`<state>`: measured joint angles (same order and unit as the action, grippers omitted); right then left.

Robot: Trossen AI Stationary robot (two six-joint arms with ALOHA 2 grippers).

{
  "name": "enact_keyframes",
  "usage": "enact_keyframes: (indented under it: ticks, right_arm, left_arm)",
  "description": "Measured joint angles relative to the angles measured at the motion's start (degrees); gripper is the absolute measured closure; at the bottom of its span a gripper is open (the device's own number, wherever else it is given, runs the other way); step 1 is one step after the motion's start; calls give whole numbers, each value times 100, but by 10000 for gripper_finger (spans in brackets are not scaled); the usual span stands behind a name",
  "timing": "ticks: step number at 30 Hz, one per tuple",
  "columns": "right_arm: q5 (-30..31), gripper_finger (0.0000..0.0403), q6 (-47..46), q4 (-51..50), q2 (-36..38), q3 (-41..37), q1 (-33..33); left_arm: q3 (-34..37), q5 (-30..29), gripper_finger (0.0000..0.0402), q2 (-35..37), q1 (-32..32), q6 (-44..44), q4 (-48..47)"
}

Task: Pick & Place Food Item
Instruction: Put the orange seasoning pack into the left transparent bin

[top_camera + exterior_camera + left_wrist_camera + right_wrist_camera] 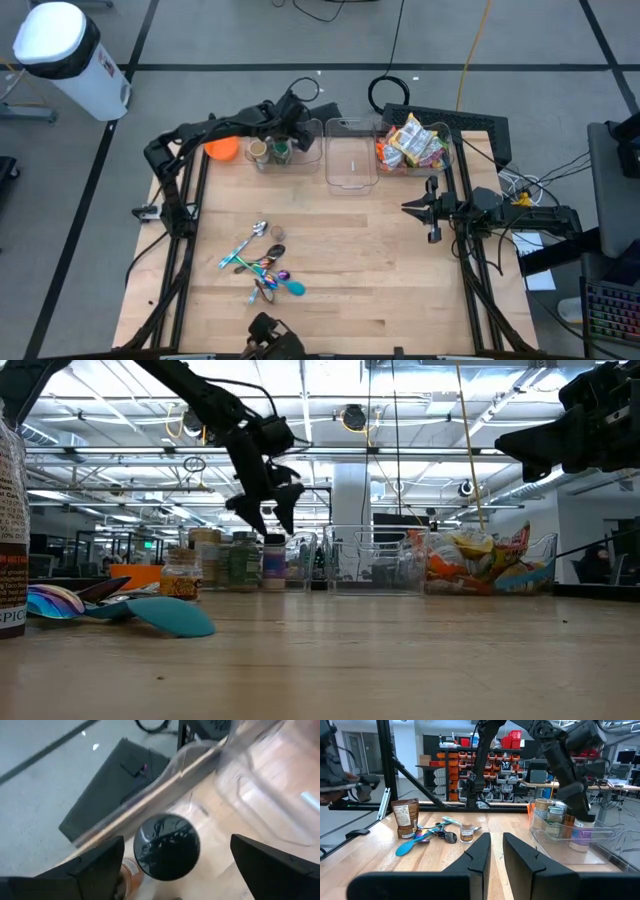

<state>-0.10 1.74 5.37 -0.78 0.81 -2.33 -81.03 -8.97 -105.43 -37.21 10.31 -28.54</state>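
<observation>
A jar with a dark round lid (166, 847) stands upright on its base in the left clear bin (312, 158), beside other jars (268, 151). My left gripper (177, 839) hangs just above it at the table's far side, fingers wide open on either side of the lid and touching nothing. The low view shows the same gripper (272, 515) over the jar (273, 563). My right gripper (408, 208) waits at the table's right, level and shut, holding nothing.
An empty clear bin (350, 165) stands in the middle and a bin of snack packets (412, 143) to its right. An orange bowl (222, 148) sits left of the jars. Spoons (262, 265) and a small jar (466, 833) lie on the near table.
</observation>
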Motion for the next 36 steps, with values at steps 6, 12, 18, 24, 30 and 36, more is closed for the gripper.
enact_keyframes:
  ticks: [6, 12, 18, 24, 30, 36]
  right_arm:
    - [0, 360, -1, 0, 1, 0, 0]
    - [0, 360, 0, 0, 2, 1, 0]
    - [-1, 360, -2, -2, 2, -1, 1]
    - [0, 360, 0, 0, 1, 1, 1]
    - [0, 360, -2, 0, 2, -1, 2]
    - [-2, 360, -1, 0, 0, -1, 2]
  left_arm:
    - [0, 52, 46, 680, 0, -119, -4]
    - [0, 516, 40, 1582, 85, 103, -21]
    - [-2, 833, 39, 2293, 567, 153, -123]
    - [-2, 903, 39, 2605, 1557, 48, -323]
    - [-2, 918, 39, 2684, 2771, 35, -628]
    - [-4, 919, 39, 2675, 3863, 293, -1388]
